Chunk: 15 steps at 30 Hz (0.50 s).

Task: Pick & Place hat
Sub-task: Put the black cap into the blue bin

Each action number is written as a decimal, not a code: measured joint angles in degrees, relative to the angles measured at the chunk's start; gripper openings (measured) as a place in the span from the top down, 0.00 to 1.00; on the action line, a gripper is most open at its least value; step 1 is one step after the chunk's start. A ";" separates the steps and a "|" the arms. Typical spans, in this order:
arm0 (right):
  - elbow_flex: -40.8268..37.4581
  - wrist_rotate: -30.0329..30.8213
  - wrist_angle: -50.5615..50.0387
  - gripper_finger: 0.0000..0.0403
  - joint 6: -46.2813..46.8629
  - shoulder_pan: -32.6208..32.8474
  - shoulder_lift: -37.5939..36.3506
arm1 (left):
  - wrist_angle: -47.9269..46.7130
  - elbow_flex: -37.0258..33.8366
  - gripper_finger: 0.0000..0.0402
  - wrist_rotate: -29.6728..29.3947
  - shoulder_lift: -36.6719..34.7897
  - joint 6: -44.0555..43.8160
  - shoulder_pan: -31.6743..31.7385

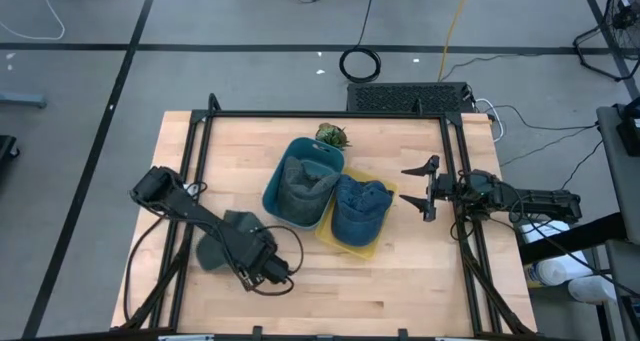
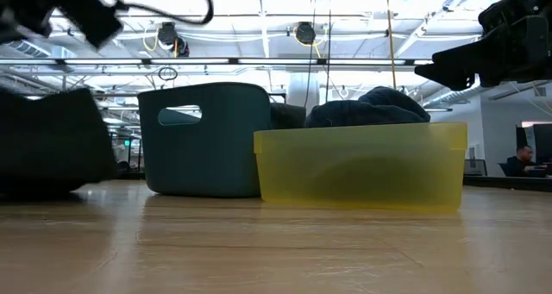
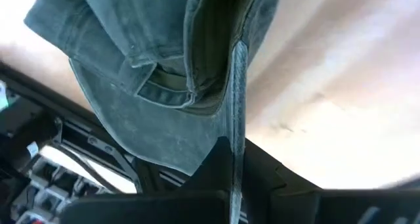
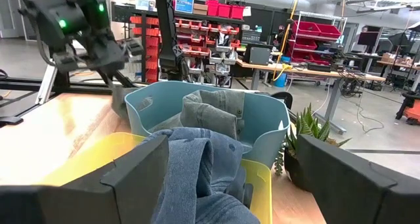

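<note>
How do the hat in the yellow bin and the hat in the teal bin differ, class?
The hat in the yellow bin is blue; the hat in the teal bin is grey-green. In the low view, the blue hat rises above the yellow bin, while the grey-green hat barely shows above the teal bin. The teal bin is taller and opaque; the yellow bin is lower and see-through. Both hats lie crumpled, each in a bin.

Overhead looking down, low view level, both showing teal bin (image 1: 300, 189), wrist views close
</note>
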 joint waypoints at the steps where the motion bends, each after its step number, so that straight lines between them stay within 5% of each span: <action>1: 0.00 0.00 0.00 0.19 0.00 0.00 0.02 | -0.65 1.40 0.97 0.00 0.00 1.02 0.15; 15: 0.00 0.00 0.00 0.19 0.01 0.00 0.00 | -1.56 21.01 0.97 0.19 0.00 12.84 3.12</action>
